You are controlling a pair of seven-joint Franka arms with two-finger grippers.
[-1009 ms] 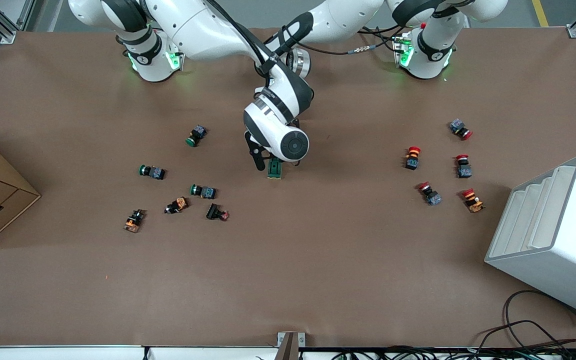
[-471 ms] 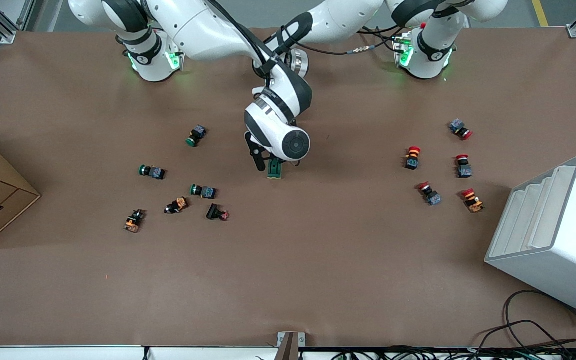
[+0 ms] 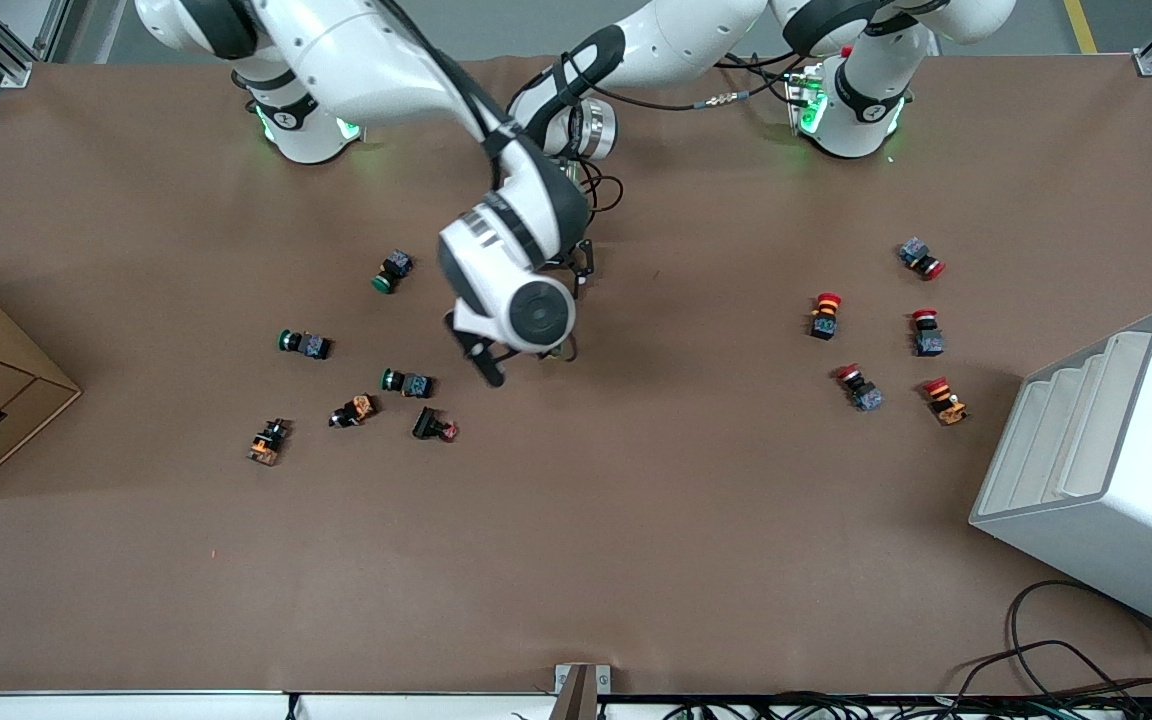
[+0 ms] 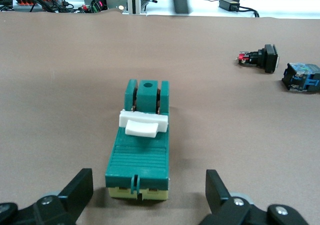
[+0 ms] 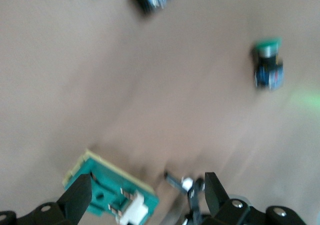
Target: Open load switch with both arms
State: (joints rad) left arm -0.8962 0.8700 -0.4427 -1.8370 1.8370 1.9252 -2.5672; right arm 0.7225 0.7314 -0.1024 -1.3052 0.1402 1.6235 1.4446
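Two open, empty end effectors, left (image 4: pixel 145 195) and right (image 5: pixel 145 200), are flanking the dark-green rectangular load switch (image 4: pixel 141 145), the right one lifting and moving away from it.

Right arm: reaches from its base to mid-table, right gripper (image 3: pixel 484 360) hanging over the bare brown table (image 3: pixel 576 560).
Load switch: almost wholly hidden under that wrist.
Left arm: reaches to mid-table, its open gripper low at the load switch.
Green push buttons (image 3: pixel 394 270): toward the right arm's end.
Red push buttons (image 3: pixel 824 315): toward the left arm's end, near a white rack (image 3: pixel 1106 470).
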